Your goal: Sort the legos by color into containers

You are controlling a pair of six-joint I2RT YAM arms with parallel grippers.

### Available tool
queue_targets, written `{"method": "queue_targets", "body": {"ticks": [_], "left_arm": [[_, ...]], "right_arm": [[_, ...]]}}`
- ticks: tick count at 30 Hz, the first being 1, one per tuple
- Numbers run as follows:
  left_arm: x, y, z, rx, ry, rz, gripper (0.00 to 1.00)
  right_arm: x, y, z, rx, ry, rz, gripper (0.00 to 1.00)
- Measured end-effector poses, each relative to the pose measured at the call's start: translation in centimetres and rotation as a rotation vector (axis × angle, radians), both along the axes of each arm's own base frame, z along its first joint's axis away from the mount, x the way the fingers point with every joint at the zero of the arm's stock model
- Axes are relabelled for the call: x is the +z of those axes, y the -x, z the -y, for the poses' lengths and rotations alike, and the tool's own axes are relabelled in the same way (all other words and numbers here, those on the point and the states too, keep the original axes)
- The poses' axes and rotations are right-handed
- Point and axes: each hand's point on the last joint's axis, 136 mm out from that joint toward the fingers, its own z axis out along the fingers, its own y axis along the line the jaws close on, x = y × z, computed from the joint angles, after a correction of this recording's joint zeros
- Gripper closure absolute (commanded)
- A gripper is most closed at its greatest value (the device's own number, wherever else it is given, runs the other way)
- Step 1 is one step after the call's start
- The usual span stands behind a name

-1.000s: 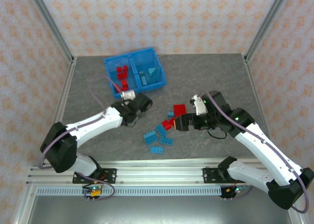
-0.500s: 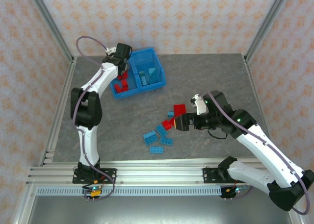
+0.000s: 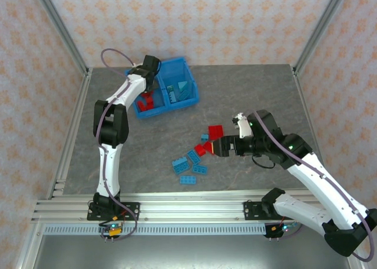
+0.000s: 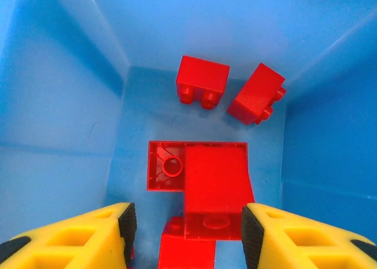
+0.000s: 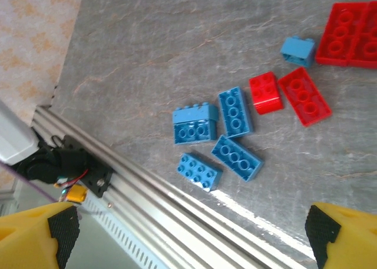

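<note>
The blue bin (image 3: 189, 102) stands at the back left. Its left compartment holds red legos (image 3: 146, 101) and its right one light blue legos (image 3: 179, 92). My left gripper (image 3: 150, 64) hangs over the left compartment with its jaws open. In the left wrist view a red brick (image 4: 215, 186) lies free between and below the pads (image 4: 127, 225), on other red bricks (image 4: 203, 80). My right gripper (image 3: 217, 146) stands wide open beside the loose pile: red bricks (image 3: 215, 130) and blue bricks (image 3: 194, 157). The right wrist view has blue bricks (image 5: 237, 157) and red ones (image 5: 303, 95) ahead of the fingers.
The aluminium rail (image 3: 194, 207) runs along the table's near edge, close to the nearest blue brick (image 5: 199, 170). Metal frame posts (image 3: 59, 27) and patterned walls border the grey table (image 3: 253, 92). The bin's sloped walls (image 4: 59, 104) surround the left gripper closely.
My left arm has swung from mid-table up to the bin's left compartment, and its jaws have opened off a red brick. The right arm has barely moved.
</note>
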Motion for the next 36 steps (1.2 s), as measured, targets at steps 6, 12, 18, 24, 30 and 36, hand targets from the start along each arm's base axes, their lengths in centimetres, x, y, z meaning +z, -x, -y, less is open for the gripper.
{"method": "queue_targets", "body": {"ticks": [6,12,18,24,30,36], "left_arm": [[4.4,3.4,1.4,-0.067,0.134,0.033,0.41],[18.9,12.8,6.2,-0.33,0.279,0.3,0.3],[24.8,25.6,14.2,-0.88,0.247,0.472,0.18],[17.2,33.6,15.9,-1.233,0.232,0.333,0.12],[14.8,38.6,14.8,-1.364,0.233,0.313,0.1],[15.3,39.4,14.4,-1.395,0.209,0.359,0.08]], "right_arm": [[-1.9,-3.4,2.1,-0.21,0.119,0.019,0.01],[-7.4,-8.3,2.8,-0.341,0.303,-0.057,0.01],[-12.9,-14.0,1.7,-0.362,0.419,-0.153,0.1],[-14.4,-16.9,-1.0,-0.296,0.392,-0.154,0.36],[-15.2,-16.2,-4.8,-0.235,0.374,-0.183,0.25],[-18.1,-15.0,-6.1,-0.299,0.424,-0.265,0.32]]}}
